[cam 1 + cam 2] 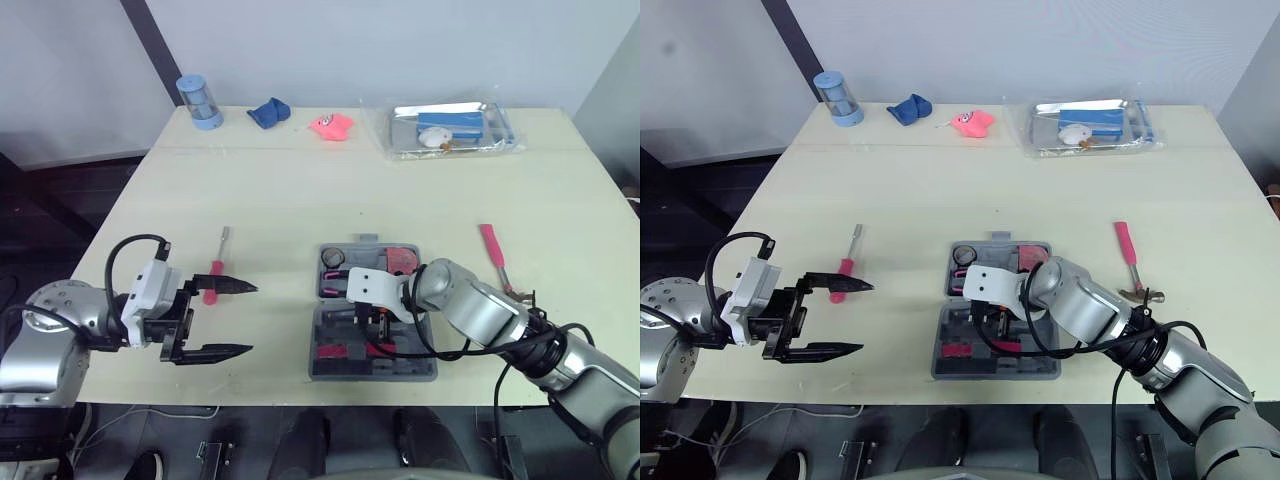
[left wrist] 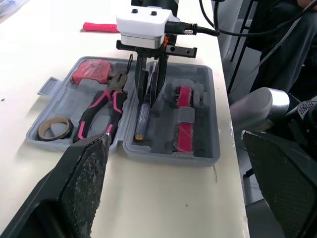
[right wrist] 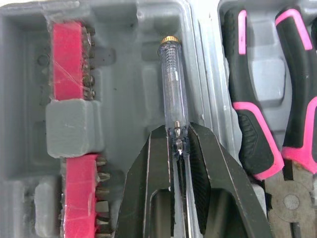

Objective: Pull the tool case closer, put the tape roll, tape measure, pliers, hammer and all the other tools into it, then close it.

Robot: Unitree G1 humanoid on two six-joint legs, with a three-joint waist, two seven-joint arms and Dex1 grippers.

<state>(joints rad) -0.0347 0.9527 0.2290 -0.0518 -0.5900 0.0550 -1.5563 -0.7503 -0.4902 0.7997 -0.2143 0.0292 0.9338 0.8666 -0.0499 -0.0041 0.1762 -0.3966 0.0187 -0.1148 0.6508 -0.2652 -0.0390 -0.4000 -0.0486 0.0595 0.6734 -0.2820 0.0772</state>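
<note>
No words, numbers or signs could be read anywhere. The tool case (image 2: 168, 157) had plain grey plastic with no name on it, and the tools lying in it had no writing that I could make out. Nothing else on the bench (image 1: 300, 190) had a label I could read.
</note>
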